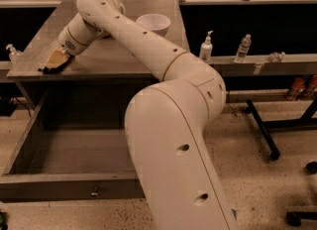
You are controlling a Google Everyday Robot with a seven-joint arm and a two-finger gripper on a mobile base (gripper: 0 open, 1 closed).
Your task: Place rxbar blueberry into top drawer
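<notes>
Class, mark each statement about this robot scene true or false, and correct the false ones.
1. The drawer is pulled open. True.
2. The bowl sits inside the drawer. False: it stands on the tabletop.
3. The gripper is down at the tabletop, near its front edge. True.
4. The pump bottle and the water bottle stand next to the bowl. False: they stand on a ledge beside the table.
</notes>
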